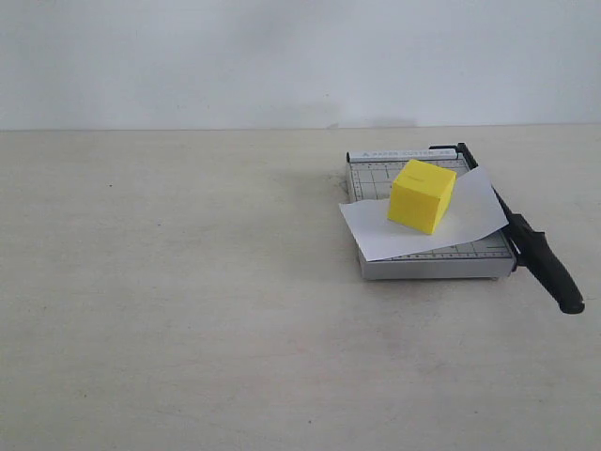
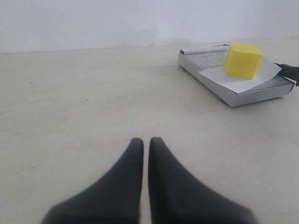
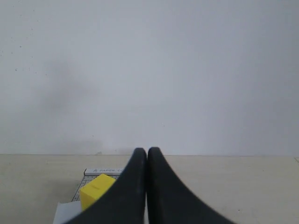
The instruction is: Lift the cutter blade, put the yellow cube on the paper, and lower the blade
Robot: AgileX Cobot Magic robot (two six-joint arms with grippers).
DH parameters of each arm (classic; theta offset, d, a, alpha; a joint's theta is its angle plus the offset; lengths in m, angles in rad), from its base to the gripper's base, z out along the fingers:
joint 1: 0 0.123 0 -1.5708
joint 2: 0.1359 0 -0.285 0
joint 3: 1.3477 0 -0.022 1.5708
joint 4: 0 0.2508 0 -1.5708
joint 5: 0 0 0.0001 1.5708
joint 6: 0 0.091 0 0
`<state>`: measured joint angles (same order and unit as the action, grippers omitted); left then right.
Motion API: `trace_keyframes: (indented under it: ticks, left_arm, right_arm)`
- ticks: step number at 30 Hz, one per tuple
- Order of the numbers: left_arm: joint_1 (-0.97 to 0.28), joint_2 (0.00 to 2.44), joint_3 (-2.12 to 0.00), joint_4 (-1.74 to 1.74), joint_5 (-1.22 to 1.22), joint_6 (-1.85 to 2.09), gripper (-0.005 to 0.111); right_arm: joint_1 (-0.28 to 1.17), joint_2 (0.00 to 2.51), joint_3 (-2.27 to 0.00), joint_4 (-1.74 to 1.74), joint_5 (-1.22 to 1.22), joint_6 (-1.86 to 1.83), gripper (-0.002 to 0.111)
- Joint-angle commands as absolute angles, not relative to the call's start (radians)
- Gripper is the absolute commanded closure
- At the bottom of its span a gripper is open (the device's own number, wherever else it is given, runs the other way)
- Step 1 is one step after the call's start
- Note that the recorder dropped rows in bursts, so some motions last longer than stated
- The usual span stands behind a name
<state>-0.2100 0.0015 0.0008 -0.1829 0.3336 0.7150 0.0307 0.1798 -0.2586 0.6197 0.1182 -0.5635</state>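
Most of the table [image 1: 188, 301] is open, pale, matte surface, with wide room left of and in front of the trimmer base [image 1: 432, 268]. That base sits toward the right rear, near the white wall [image 1: 282, 56]. It is a grey slab with a printed grid and squared edges.

The cutter blade [image 1: 549, 268] lies down along the base's right edge. It is black, and its thick handle overhangs the front right corner.

The paper [image 1: 399, 240], white and thin, lies askew on the base. One corner pokes past the left edge and another reaches the blade.

The yellow cube [image 1: 422, 195] rests on the paper near the base's middle. It is smooth, sharp-edged and turned slightly.

Neither arm shows in the exterior view.

- Left gripper [image 2: 145, 140]: black tapered fingers pressed together, holding nothing. It is low over the table, well apart from the trimmer.
- Right gripper [image 3: 147, 150]: fingers pressed together, empty, facing the wall. The cube shows just beside one finger.
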Motion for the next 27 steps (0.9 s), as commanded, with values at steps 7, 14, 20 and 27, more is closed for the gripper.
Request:
trace_keyframes:
  ticks: [7,14,20,27]
  left_arm:
    - [-0.209,0.000,0.000,-0.183,0.318,0.715,0.102]
    - [-0.209,0.000,0.000,-0.183,0.318,0.715,0.102]
    - [-0.209,0.000,0.000,-0.183,0.318,0.715,0.102]
    - [-0.209,0.000,0.000,-0.183,0.318,0.715,0.102]
  right_arm:
    - [0.031,0.169,-0.255,0.623,0.110,-0.559,0.108]
    - [0.029,0.077,-0.124,0.623,0.000,-0.559,0.108]
    - [0.029,0.041,0.000,0.623,-0.012,-0.559,0.108]
    - [0.029,0.041,0.000,0.623,0.114,-0.559,0.108]
